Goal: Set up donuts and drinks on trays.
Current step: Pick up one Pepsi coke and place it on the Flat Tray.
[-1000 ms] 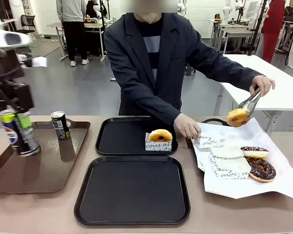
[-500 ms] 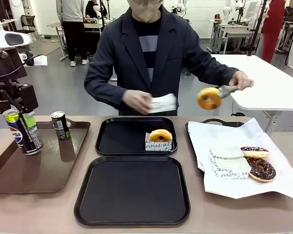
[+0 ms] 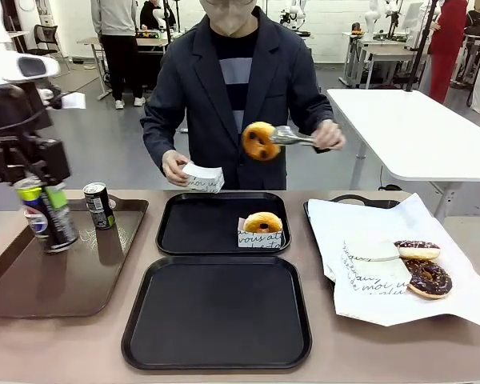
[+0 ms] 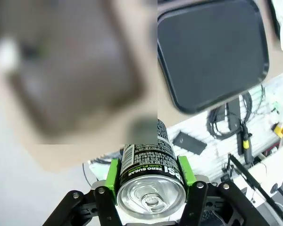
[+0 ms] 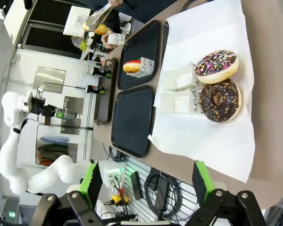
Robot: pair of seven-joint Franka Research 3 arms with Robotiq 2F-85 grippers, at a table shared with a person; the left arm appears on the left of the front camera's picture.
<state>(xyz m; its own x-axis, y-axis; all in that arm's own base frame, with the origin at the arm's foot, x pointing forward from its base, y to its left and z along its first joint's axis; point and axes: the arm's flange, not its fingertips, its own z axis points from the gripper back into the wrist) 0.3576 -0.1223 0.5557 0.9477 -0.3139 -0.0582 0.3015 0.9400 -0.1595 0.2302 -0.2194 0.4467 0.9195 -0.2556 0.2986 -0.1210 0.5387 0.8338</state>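
My left gripper is shut on a black drink can, held slightly tilted above the brown tray. The left wrist view shows the can's silver top between the green pads. A second can stands on the brown tray. Two black trays lie mid-table: the far one carries a glazed donut in a paper sleeve, the near one is bare. The person holds a glazed donut in tongs and a sleeve in the other hand. My right gripper is open.
A paper-lined tray at the right carries two chocolate-iced donuts and two spare sleeves. The right wrist view looks across these donuts toward the black trays. A white table stands behind the person.
My left gripper has carried the can a little to the right over the brown tray. The person has picked up a sleeve and swung the tonged donut from the right to chest height.
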